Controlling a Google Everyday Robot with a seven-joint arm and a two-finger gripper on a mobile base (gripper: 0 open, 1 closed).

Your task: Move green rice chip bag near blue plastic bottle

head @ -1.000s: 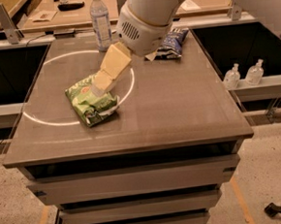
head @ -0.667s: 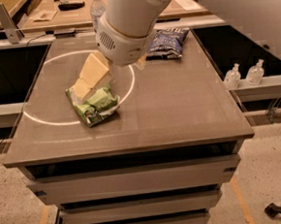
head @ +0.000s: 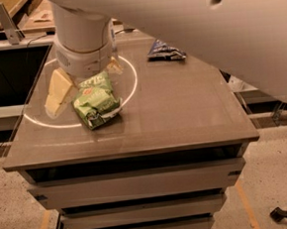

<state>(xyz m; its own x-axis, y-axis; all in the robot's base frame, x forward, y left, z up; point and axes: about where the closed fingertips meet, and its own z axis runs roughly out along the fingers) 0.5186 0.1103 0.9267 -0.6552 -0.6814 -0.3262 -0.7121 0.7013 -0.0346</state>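
Gripper [head: 84,86] hangs low over the white light ring [head: 133,80] on the table [head: 183,113], jaws spread wide, clasping nothing. On the view's L, one finger [head: 56,92] slants down inside the ring, just beside the green rice chip bag [head: 97,101]. The other finger shows only as a tip at the ring's far side. Bag lies flat inside the ring, near end across the ring's near arc. Long axis runs approx. far-to-near, near end swung slightly R. Bag's far end sits btwn the fingers, under the wrist. Small red-white logo on its face; lettering not readable. Outside the ring, far R, lies the dark blue snack bag [head: 166,51].
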